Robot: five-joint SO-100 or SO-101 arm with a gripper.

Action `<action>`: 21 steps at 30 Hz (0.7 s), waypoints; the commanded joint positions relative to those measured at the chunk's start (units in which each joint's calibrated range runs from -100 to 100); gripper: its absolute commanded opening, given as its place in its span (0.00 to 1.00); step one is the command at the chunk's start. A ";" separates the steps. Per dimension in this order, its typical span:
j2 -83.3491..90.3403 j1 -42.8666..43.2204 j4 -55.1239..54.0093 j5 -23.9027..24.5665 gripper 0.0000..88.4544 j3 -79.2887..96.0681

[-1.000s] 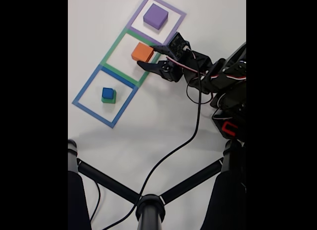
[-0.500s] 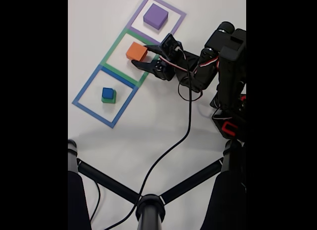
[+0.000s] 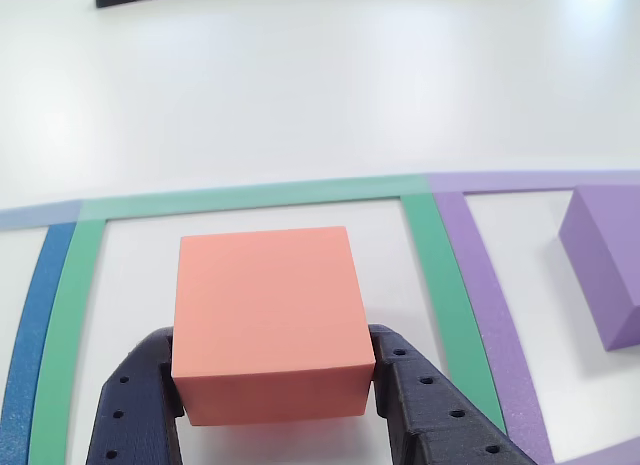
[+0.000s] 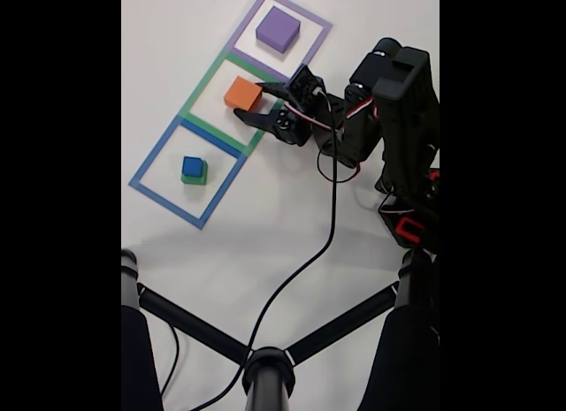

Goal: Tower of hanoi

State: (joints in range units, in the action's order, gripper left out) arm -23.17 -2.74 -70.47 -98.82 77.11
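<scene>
1. Four blocks on the white counter [image 4: 265, 225]: one orange block [image 4: 242, 94], one purple block [image 4: 278, 28], one small blue block [image 4: 192, 166] sitting on one green block [image 4: 195, 178].
2. Three taped squares in a diagonal row in the fixed view: blue square [image 4: 146, 168], green square [image 4: 196, 88], purple square [image 4: 315, 41], sharing edges.
3. One arm, one claw [image 4: 250, 102], reaching in from the right side of the fixed view.
4. Claw is closed around the orange block [image 3: 268, 320]; in the other view both dark fingers [image 3: 135, 400] press against its left and right faces.
5. Orange block is over the green square [image 3: 430, 255], near the middle of that square.
6. Cannot tell whether the orange block is touching the counter or lifted off it.
7. Purple block [image 3: 605, 260] sits inside the purple square [image 3: 480, 315], apart from the claw.
8. Blue-on-green stack sits inside the blue square, well apart from the claw.
9. One black cable [image 4: 327, 243] runs from the arm down toward a black tripod hub [image 4: 267, 369].
</scene>
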 commanded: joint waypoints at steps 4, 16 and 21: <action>-0.86 0.57 -2.42 -1.18 0.18 -1.19; -2.79 0.04 -3.31 -1.18 0.26 -2.28; -2.87 -0.04 -3.80 -1.18 0.29 -2.28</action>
State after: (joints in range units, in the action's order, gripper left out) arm -26.38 -2.74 -72.47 -98.82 75.63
